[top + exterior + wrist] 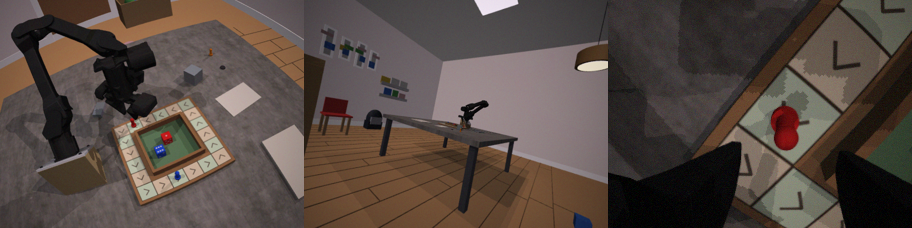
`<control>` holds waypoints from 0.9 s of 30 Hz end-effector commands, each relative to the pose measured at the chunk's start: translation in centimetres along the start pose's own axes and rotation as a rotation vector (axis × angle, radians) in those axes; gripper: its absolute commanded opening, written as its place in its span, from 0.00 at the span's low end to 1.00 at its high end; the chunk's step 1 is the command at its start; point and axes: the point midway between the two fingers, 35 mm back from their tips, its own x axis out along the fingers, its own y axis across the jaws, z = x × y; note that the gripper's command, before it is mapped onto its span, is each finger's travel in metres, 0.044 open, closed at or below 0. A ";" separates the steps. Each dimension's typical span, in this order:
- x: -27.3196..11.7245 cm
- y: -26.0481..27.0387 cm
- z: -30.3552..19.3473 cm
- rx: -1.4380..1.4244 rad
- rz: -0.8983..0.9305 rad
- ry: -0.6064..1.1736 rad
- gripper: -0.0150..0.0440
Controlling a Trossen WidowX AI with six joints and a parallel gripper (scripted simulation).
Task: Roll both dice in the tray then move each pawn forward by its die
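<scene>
Wrist view, gripper: fingers parted partway, nothing between them.
Red pawn: upright on a green square, ahead of the fingertips, laterally between their lines.
Red die: one showing, beyond the gripper, in the tray.
Coming move, judged: bring fingertips down astride the pawn, then advance one square.

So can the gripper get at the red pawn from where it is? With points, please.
Probably yes. The gripper (128,115) (790,157) is open above the board's edge, and the red pawn (133,123) (785,127) stands upright with nothing between; it likely needs only a small shift and descent, minding the tray wall (160,122).
</scene>
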 end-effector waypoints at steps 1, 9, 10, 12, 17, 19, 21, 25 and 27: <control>0.6 0.0 0.0 0.005 0.005 -0.001 0.59; 1.9 0.0 0.0 0.005 0.004 -0.001 0.59; 2.1 0.0 0.0 0.005 0.004 -0.001 0.59; 2.4 0.0 0.0 0.005 0.005 -0.002 0.59; 3.2 0.1 0.0 0.006 0.006 -0.002 0.59; 3.5 0.1 0.0 0.006 0.007 -0.003 0.59; 3.7 0.2 0.0 0.006 0.007 -0.003 0.59; 3.8 0.2 0.0 0.006 0.008 -0.004 0.50; 3.8 0.2 0.0 0.006 0.008 -0.004 0.42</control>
